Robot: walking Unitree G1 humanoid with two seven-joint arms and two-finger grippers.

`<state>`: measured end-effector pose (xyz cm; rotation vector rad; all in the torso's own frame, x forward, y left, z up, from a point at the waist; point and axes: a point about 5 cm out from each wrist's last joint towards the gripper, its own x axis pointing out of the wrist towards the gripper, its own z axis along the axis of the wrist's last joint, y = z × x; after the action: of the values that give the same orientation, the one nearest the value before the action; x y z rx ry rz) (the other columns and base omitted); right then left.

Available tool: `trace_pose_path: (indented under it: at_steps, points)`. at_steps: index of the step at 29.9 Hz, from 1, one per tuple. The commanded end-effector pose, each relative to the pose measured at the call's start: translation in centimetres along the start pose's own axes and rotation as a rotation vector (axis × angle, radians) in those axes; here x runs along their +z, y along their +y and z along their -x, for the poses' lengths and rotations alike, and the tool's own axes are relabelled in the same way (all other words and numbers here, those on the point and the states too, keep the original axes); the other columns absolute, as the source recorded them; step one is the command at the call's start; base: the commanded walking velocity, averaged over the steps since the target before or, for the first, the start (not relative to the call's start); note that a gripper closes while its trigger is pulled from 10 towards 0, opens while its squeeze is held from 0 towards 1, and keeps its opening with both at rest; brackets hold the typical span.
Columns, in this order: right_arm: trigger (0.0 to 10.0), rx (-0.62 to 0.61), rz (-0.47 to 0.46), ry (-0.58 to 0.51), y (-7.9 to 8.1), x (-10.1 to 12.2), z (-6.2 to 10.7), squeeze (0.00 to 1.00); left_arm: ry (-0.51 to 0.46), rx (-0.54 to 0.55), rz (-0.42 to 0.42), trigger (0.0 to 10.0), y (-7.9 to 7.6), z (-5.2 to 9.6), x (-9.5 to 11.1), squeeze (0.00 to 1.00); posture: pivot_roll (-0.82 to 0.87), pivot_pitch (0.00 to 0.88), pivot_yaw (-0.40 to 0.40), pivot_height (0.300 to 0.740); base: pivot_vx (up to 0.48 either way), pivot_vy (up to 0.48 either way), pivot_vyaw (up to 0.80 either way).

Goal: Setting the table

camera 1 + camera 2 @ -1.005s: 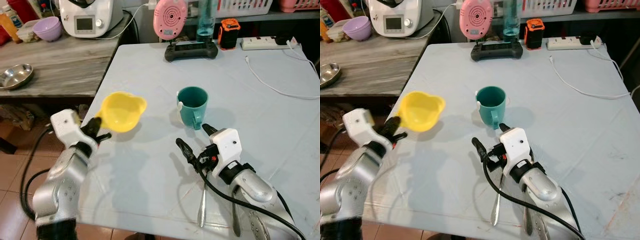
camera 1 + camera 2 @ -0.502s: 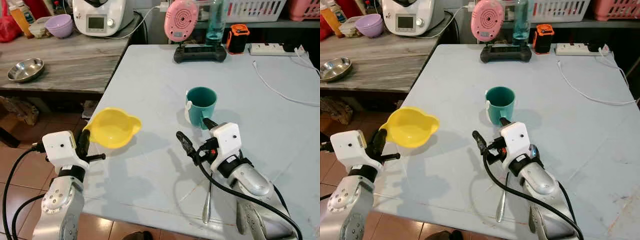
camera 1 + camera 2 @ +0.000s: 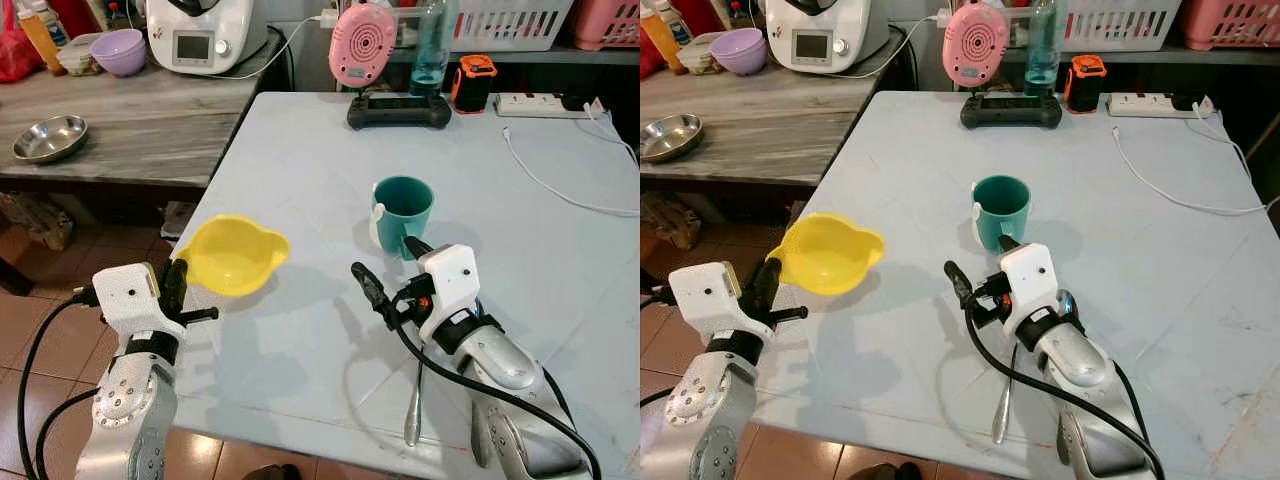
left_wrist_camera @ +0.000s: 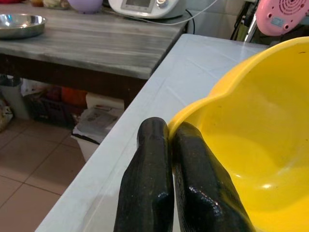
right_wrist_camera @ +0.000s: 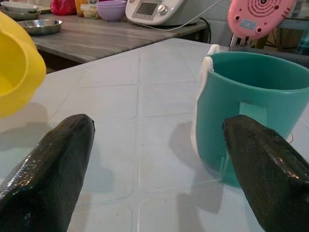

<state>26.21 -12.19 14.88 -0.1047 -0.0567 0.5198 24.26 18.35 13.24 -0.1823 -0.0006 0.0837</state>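
My left gripper (image 3: 179,283) is shut on the rim of a yellow bowl (image 3: 235,258), which hangs just above the left edge of the pale blue table (image 3: 300,150). In the left wrist view both black fingers (image 4: 149,159) pinch the bowl's rim (image 4: 251,145). A teal mug (image 3: 403,210) stands upright mid-table. My right gripper (image 3: 386,260) is open just in front of it, low over the table, with nothing between its fingers; the mug (image 5: 251,111) sits by one finger. A metal spoon (image 3: 413,410) lies on the table under my right arm.
A wooden counter at the left carries a steel bowl (image 3: 50,138), a purple bowl (image 3: 117,50) and a white appliance (image 3: 205,35). At the table's far edge are a pink gadget (image 3: 362,45), a black controller (image 3: 397,108), a power strip (image 3: 535,103) and a white cable (image 3: 560,180).
The camera has shifted. My left gripper has drawn the yellow bowl slightly back toward the table's left edge. The right gripper stays open by the mug.
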Motion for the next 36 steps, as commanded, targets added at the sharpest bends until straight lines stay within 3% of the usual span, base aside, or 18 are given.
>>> trace_pose_path:
  at_steps: [1,13,25,36]
  points:
    - [10.0,0.005,0.009,-0.018,0.17,0.35,0.02,0.00,-0.014,-0.001,-0.009,10.0,0.16,-0.11,0.26,0.00,-0.08,0.093,0.086,0.740,0.000,0.409,0.00]
    - [10.0,-0.008,0.008,-0.019,0.20,0.34,0.02,0.00,-0.011,-0.014,0.011,10.0,0.10,-0.43,0.32,0.00,-0.09,0.095,0.098,0.740,0.000,0.450,0.00]
    - [10.0,-0.013,0.005,-0.023,0.35,0.38,-0.10,0.00,-0.014,-0.023,0.012,10.0,0.03,-0.50,0.41,0.00,-0.09,0.096,0.105,0.740,0.000,0.480,-0.54]
    - [10.0,-0.010,0.010,-0.032,0.44,0.46,-0.20,0.00,-0.024,-0.024,0.013,10.0,-0.30,-0.65,0.48,0.00,-0.08,0.090,0.099,0.740,0.000,0.480,0.00]
